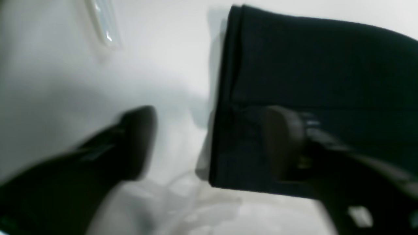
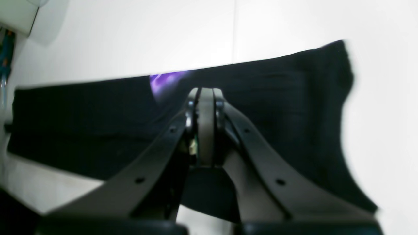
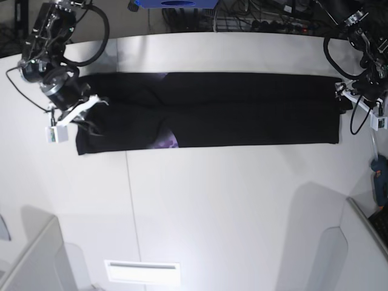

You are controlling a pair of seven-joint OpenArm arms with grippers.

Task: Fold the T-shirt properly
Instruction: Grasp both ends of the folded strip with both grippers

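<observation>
The black T-shirt (image 3: 242, 112) lies flat on the white table (image 3: 230, 200) as a long folded strip running left to right. Purple print peeks out at its front edge (image 3: 165, 142) and in the right wrist view (image 2: 161, 83). My right gripper (image 3: 91, 104) is at the strip's left end. Its fingers (image 2: 205, 124) are pressed together above the cloth (image 2: 81, 124), and no cloth shows between them. My left gripper (image 1: 209, 143) is open at the strip's right end (image 3: 345, 97). One finger (image 1: 284, 143) is over the shirt (image 1: 326, 65) and the other (image 1: 137, 143) is over bare table.
Cables and a blue box (image 3: 176, 3) line the table's back edge. White bin corners stand at the front left (image 3: 30, 260) and front right (image 3: 364, 242). A blue-handled tool (image 3: 379, 176) lies at the right edge. A table seam (image 3: 132, 206) runs front to back.
</observation>
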